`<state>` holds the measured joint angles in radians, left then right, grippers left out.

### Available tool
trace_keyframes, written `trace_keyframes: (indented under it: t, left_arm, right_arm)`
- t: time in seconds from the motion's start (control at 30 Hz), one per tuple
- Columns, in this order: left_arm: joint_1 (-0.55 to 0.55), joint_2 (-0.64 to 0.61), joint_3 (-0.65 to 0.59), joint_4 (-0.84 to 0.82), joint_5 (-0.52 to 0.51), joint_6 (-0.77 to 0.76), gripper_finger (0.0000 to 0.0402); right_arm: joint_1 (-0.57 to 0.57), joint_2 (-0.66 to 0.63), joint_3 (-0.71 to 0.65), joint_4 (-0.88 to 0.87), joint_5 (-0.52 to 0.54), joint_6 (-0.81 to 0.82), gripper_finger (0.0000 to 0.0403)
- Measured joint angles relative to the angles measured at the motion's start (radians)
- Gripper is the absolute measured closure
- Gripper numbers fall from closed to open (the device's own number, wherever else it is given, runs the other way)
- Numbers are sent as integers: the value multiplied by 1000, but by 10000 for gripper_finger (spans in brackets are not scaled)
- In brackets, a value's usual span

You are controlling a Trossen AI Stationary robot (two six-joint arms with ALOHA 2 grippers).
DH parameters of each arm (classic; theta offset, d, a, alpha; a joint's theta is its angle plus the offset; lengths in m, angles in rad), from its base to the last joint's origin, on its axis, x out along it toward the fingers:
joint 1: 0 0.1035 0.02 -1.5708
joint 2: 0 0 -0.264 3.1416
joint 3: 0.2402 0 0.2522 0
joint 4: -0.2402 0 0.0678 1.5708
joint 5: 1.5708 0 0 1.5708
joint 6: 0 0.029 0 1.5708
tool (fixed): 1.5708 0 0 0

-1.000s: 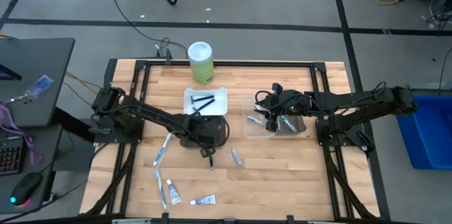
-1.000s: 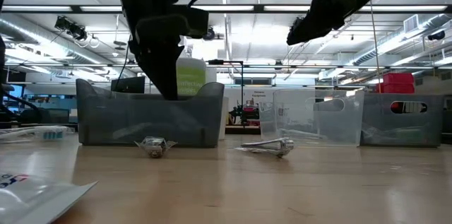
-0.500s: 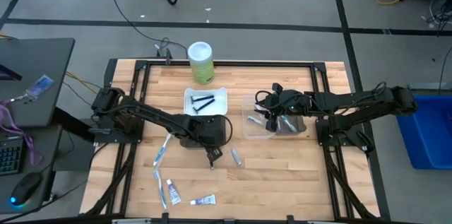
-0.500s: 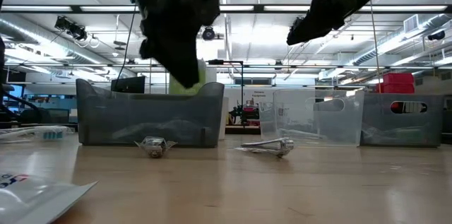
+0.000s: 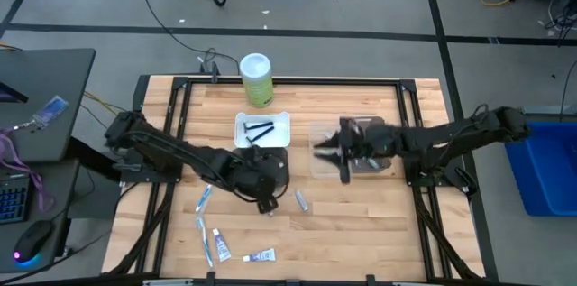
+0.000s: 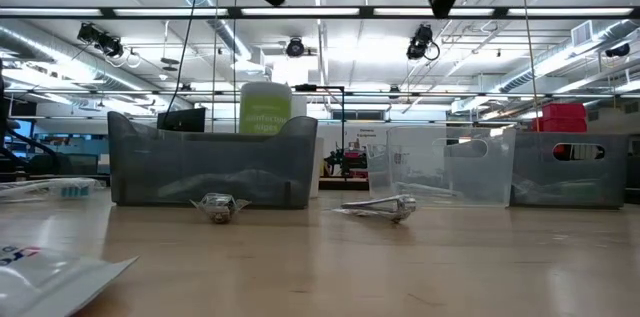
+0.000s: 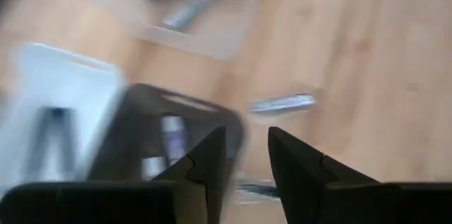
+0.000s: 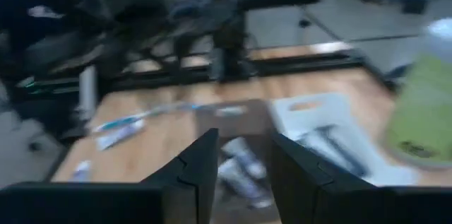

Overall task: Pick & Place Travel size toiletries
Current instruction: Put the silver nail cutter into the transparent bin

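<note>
My left gripper (image 5: 267,203) (image 7: 247,164) hangs open and empty over the near rim of the grey tray (image 5: 261,167), which holds little tubes (image 8: 236,160). A silvery tube (image 5: 301,199) (image 7: 282,102) lies flat on the wood just right of it. My right gripper (image 5: 323,151) (image 8: 244,160) is open and empty at the left side of the clear tray (image 5: 353,152), where silvery tubes (image 7: 176,8) lie. Dark razors (image 5: 260,130) rest in the white tray (image 5: 281,122). A toothbrush (image 5: 203,198) and toothpaste tubes (image 5: 219,245) (image 5: 260,255) lie near the table's near left.
The tall green-and-white canister (image 5: 256,78) stands at the far edge behind the white tray. A second toothbrush (image 5: 205,236) lies near the near edge. In the low view both grippers sit at the picture's top, high above two silvery tubes (image 6: 220,207) (image 6: 380,207) on the wood.
My left gripper has risen from low over the grey tray to well above it and shifted slightly toward the near edge. My right gripper has moved up and toward the table's left, from over the clear tray's middle to its left side. The toiletries have stayed put.
</note>
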<state>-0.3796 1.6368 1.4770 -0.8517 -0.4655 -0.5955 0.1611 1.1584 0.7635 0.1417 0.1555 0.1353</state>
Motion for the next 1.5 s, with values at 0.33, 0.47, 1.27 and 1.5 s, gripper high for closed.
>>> trace_keyframes:
  t: [0.33, 0.47, 1.27, 1.5]
  left_arm:
    - [-24, -102, -27, -276, -211, -117, 290]
    - [-7, -104, -81, -256, -193, -103, 290]
    - [-38, -99, -455, 418, -230, -155, 291]
    - [-42, -99, -486, 512, -229, -101, 291]
  right_arm:
    - [326, 191, 81, 35, 246, 199, 281]
    - [389, 336, 192, -53, 237, 288, 281]
    - [381, 846, 430, -435, 422, 712, 279]
    - [361, 896, 430, -425, 416, 732, 279]
